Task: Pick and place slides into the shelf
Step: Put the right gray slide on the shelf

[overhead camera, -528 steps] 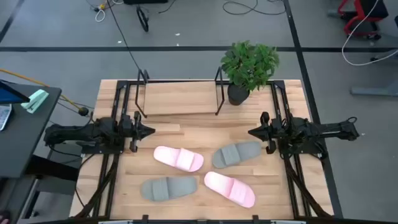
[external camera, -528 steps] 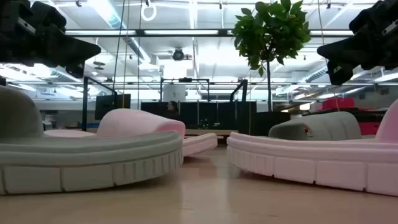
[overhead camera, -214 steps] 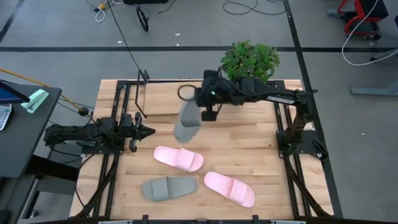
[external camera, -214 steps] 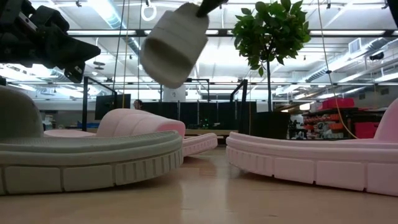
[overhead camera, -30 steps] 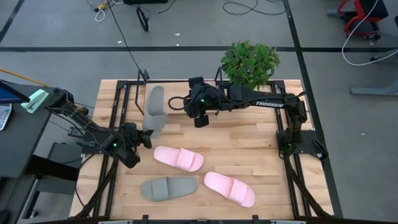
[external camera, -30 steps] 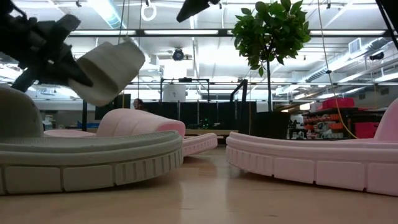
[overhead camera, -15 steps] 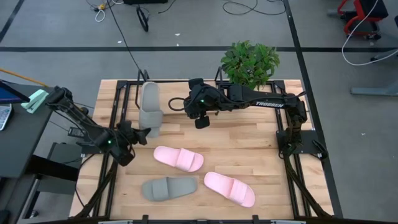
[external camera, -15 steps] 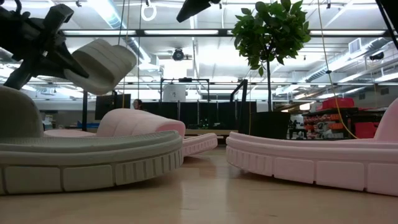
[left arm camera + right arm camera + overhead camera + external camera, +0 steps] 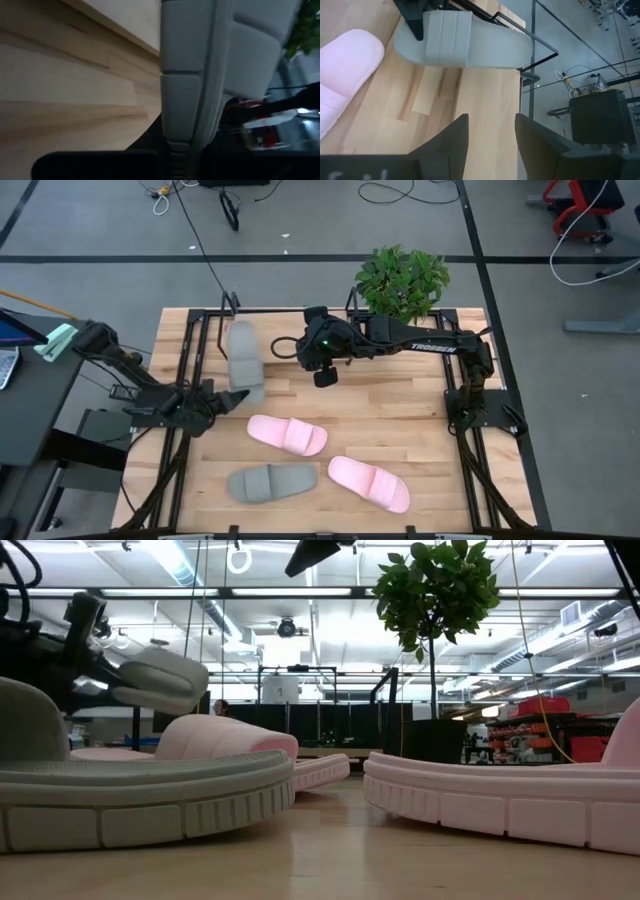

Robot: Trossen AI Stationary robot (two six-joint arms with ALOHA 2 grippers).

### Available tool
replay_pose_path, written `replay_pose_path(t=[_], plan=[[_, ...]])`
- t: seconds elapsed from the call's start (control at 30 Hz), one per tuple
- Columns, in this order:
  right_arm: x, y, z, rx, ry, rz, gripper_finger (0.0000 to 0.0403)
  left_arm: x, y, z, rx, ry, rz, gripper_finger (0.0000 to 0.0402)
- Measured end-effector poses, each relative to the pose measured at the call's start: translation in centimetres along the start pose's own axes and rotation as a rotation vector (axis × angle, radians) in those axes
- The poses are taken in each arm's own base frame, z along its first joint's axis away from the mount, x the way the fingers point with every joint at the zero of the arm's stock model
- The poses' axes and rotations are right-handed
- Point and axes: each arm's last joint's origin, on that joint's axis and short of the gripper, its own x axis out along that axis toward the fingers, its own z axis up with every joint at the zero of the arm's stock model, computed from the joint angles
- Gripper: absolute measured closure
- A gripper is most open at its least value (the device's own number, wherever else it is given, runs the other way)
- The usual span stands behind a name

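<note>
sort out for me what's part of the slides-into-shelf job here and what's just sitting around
Part of the job:
- grey slide held by the left gripper, at the shelf's left end
- shelf
- grey slide on the table
- two pink slides
- right gripper, open and empty over the shelf

Just lying about:
- potted plant

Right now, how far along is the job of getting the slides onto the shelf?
None rests fully on the shelf yet. In hand: the left gripper is shut on a grey slide, positioning it over the shelf's left end. Left on the table: two pink slides and another grey one.
</note>
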Motion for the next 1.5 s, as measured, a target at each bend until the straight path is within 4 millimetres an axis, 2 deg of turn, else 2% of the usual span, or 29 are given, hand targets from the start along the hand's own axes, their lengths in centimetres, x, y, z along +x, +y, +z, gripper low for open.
replay_pose_path(t=[0.13, 0.33, 0.6, 0.77, 1.13, 1.5], plan=[[0.0, 0.0, 0.0, -0.001, -0.011, 0.017, 0.0238, 0.7, -1.2, 0.1, 0.027, 0.078, -0.040, 0.0364], [0.0, 0.1, 0.1, 0.017, -0.014, 0.022, 0.0238, 2.0, -2.4, 1.0, 0.058, 0.075, -0.088, 0.0364], [0.0, 0.1, 0.1, 0.034, -0.013, 0.022, 0.0238, 4.0, -2.1, 2.6, 0.113, 0.109, -0.061, 0.0364], [0.0, 0.1, 0.0, 0.041, -0.013, 0.022, 0.0238, 4.7, -1.8, 3.4, 0.090, 0.127, -0.047, 0.0364], [0.0, 0.0, 0.0, 0.046, -0.013, 0.022, 0.0238, 5.2, -0.8, 4.0, 0.003, 0.102, 0.056, 0.0364], [0.0, 0.6, -0.3, 0.036, -0.005, 0.132, 0.0238, 5.4, -0.1, 4.4, -0.039, 0.058, 0.132, 0.0364]])
